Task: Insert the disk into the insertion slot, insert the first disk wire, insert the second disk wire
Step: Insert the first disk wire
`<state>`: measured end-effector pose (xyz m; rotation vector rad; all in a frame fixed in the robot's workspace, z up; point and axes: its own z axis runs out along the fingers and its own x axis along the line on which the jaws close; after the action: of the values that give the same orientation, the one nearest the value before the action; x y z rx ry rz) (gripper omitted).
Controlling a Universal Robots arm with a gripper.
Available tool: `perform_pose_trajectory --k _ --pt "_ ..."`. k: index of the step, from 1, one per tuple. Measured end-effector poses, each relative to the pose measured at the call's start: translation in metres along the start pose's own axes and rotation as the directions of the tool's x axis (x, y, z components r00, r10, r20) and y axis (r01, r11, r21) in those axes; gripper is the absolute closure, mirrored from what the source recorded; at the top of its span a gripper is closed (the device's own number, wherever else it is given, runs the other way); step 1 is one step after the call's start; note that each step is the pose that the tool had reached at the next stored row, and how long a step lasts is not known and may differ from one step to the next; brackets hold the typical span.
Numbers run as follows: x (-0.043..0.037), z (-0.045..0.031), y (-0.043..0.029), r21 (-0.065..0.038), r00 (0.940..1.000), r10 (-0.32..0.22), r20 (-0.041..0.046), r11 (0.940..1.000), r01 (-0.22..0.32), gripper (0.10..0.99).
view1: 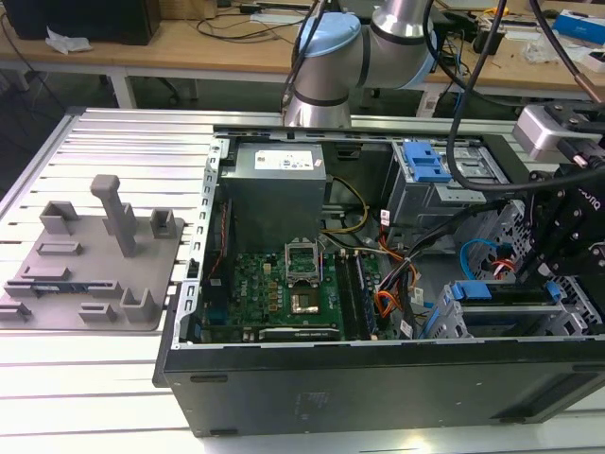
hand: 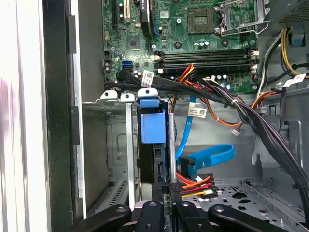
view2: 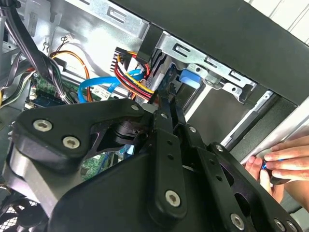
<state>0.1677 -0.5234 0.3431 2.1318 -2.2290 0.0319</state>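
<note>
The disk [hand: 157, 162] stands edge-on inside the insertion slot [hand: 116, 145], a grey metal cage, and its blue carrier tab [hand: 153, 126] sticks out at the open end. In the exterior view the disk [view1: 501, 295] sits in the cage [view1: 452, 326] at the case's front right corner. My gripper [hand: 163, 192] is at the disk's rear edge, shut on the disk, beside the black plug of a red, orange and yellow wire bundle [hand: 195, 186]. A blue flat wire [hand: 207, 157] lies loose beside it. In the second wrist view the fingers [view2: 166, 104] reach down beside the same bundle [view2: 133, 77].
A person's hands hold a small object away from the case. A thick black cable loom [hand: 217, 94] crosses above the cage. The motherboard [view1: 284, 284], power supply [view1: 274, 184] and a second bay with a blue latch [view1: 425, 161] surround the work area.
</note>
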Motion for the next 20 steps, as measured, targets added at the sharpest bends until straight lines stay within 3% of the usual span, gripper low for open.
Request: perform_pose_trajectory --k 17,18,19,20 --pt "0.0 0.0082 0.0006 0.0 1.0 0.0 0.0005 1.0 0.0 0.922" --pt "0.0002 0.0075 0.0012 0.0 1.0 0.0 0.0009 1.0 0.0 0.91" --pt "0.0004 0.0027 0.0014 0.0 1.0 0.0 0.0001 1.0 0.0 0.788" --pt "0.0006 -0.0004 0.0015 0.0 1.0 0.0 0.0002 1.0 0.0 0.729"
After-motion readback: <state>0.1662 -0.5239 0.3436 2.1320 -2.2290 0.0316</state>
